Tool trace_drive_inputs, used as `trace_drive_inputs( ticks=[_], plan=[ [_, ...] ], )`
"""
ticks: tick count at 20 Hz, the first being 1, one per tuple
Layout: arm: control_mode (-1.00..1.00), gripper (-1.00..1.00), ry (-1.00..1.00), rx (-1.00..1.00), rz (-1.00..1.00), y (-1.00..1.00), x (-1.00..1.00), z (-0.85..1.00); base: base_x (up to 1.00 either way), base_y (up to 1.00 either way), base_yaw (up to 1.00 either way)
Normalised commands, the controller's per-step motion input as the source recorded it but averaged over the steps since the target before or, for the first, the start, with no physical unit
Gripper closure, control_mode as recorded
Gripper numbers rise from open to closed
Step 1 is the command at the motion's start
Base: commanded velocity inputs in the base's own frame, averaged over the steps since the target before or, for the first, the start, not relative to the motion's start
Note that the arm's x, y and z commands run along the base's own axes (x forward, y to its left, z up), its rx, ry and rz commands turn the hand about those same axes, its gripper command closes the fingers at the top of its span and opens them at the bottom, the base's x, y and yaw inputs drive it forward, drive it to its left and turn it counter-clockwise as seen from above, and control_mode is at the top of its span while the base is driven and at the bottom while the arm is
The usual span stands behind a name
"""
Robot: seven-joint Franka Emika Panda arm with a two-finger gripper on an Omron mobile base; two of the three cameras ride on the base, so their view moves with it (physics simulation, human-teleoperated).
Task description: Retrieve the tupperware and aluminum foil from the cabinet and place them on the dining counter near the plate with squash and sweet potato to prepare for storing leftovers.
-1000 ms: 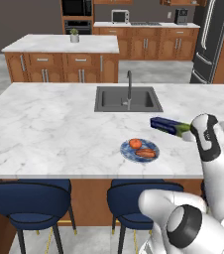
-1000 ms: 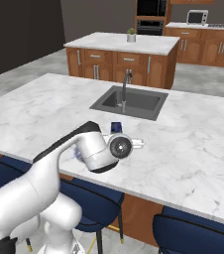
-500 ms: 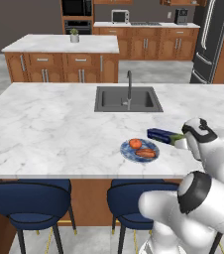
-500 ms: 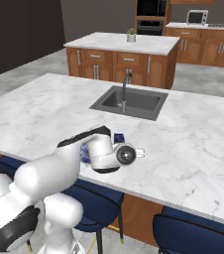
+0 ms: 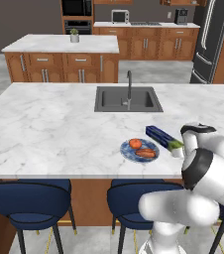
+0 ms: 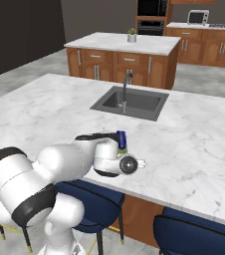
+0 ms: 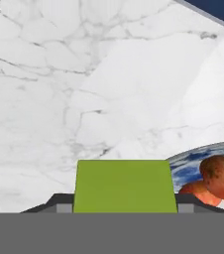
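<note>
Left base view – stools: we see three blue stools [image 5: 32, 201] tucked under the near edge of the table [image 5: 49, 124], which is the dining counter the task names.
Sink: the dark sink [image 5: 127, 99] is set in mid-table, well apart from the work.
Plate: the blue plate [image 5: 140, 150] with the orange vegetables rests near the front edge; it marks the spot we aim for, so the foil comes down beside it.
Aluminum foil: the aluminum foil [image 5: 163, 138] is held just right of the plate, angled, its lime-green end toward the tool [image 5: 179, 149].
Tool: in the hand view the green end [image 7: 125, 186] fills the space between the two dark fingertips [image 7: 54, 202], so we judge the tool is holding the box by that end, low over the marble, ready for the set-down.
Tupperware: we cannot place it.
Change: against the earlier left base picture, the box is now nearer the plate and lower, and the arm has folded closer to the table edge; the plate has not moved.
</note>
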Motion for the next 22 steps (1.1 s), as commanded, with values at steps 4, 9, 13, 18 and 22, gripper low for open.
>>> trace_drive_inputs(
  ticks=[4,9,13,18,22],
  plan=[
    [-1.0,-1.0,0.03,0.0,-0.02,0.12,-0.12,0.22,0.0,0.0,0.0],
    [-1.0,-1.0,0.0,0.0,-0.11,-0.01,-0.08,0.93,0.0,0.0,0.0],
    [-1.0,-1.0,0.0,0.0,-0.08,-0.01,-0.36,1.0,0.0,0.0,0.0],
    [-1.0,-1.0,0.01,-0.03,-0.07,0.0,-0.52,1.0,0.0,0.0,0.0],
    [-1.0,-1.0,0.07,-0.1,-0.08,0.0,-0.38,1.0,0.0,0.0,0.0]
  ],
)
